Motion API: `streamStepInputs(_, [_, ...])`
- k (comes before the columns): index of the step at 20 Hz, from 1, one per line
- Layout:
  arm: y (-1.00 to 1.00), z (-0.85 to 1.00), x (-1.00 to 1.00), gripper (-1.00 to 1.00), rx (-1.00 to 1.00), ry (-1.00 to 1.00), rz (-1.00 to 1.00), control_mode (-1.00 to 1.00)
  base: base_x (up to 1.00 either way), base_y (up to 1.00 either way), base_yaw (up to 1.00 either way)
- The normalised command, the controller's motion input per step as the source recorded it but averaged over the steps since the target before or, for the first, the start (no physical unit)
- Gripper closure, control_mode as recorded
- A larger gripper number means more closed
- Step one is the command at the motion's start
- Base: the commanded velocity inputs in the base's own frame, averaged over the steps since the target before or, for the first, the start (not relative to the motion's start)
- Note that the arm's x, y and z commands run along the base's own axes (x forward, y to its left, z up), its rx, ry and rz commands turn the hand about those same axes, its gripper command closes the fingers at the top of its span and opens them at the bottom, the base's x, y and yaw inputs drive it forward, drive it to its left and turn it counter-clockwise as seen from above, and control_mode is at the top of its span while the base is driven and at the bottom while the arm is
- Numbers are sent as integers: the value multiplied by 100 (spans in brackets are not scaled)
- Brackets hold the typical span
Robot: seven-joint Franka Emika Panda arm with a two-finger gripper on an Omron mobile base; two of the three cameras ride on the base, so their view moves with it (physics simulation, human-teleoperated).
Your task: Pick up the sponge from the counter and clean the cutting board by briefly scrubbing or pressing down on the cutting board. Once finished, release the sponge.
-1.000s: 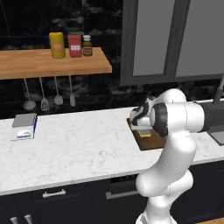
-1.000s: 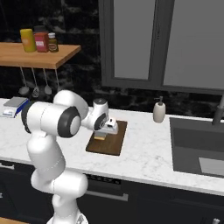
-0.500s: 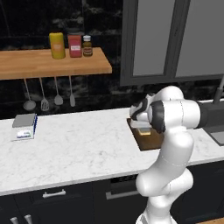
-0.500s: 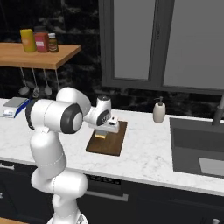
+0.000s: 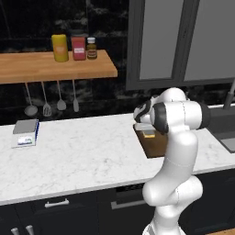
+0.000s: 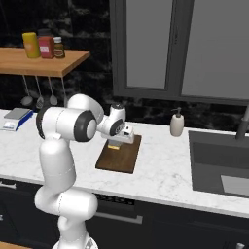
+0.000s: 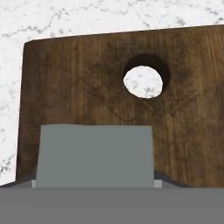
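The hand point(image 6: 116, 141) grips the sponge point(image 7: 94, 155) low over the cutting board point(image 7: 87, 87); pressing flat and evenly, clear of the hole, should scrub best.

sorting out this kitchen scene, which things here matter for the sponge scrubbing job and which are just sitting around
Part of the job:
- sponge, on the board under the gripper
- cutting board
- counter

Just lying about:
- grey-and-white box
- soap dispenser
- shelf with three containers
- hanging utensils
- sink
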Motion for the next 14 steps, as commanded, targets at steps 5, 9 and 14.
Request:
streamStepInputs(5, [-3, -87, 2, 100, 0, -1, 0, -100, 0, 0, 0])
streamStepInputs(9, [-36, -3, 31, 100, 1, -2, 0, -100, 0, 0, 0])
streamStepInputs(14, [-74, -23, 23, 100, 2, 0, 0, -100, 0, 0, 0])
